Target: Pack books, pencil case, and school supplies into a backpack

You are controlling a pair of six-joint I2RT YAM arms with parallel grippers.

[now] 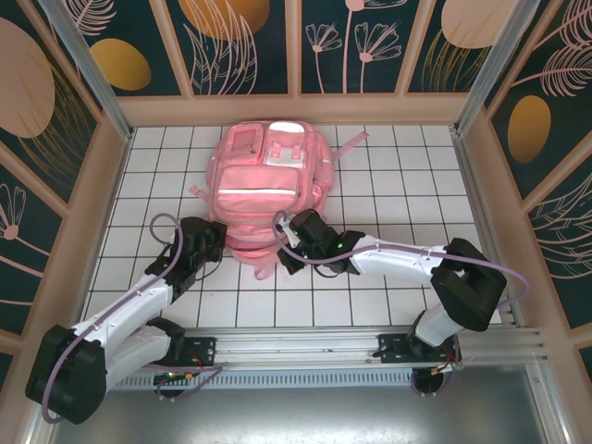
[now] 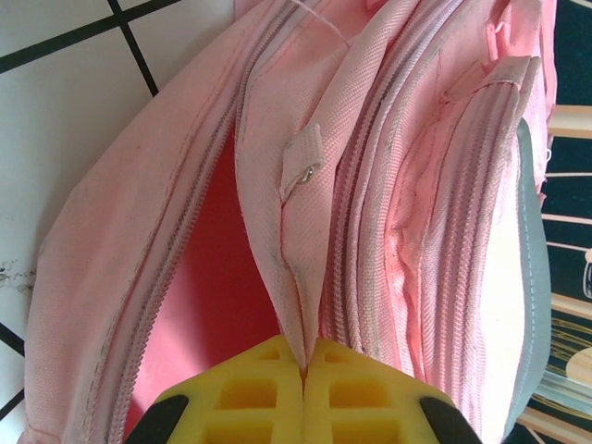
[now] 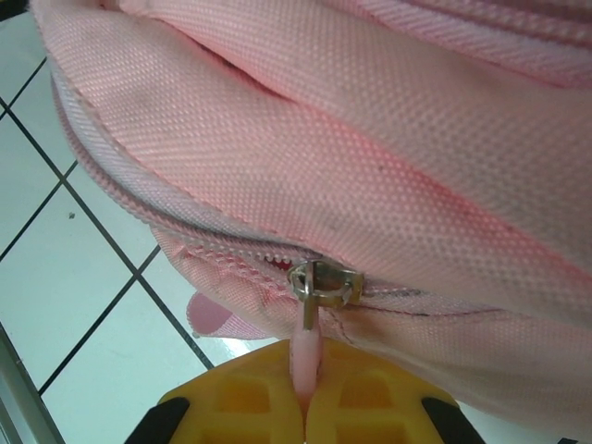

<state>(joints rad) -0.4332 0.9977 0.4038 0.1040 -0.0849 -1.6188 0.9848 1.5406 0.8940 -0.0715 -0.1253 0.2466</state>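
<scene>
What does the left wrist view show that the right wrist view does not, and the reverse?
Left wrist view's own: the left end effector shut on a fold of the large pink fabric backpack, an open zipper gap with darker pink lining, and a silvery-grey stripe. Right wrist view's own: the right end effector shut on the pink zipper pull attached to a metal slider. Shared: pink woven fabric, yellow fingers pressed together, and the white tiled table.

A lab test cell: gridded tabletop (image 1: 398, 185), floral-printed walls (image 1: 240, 46).
</scene>
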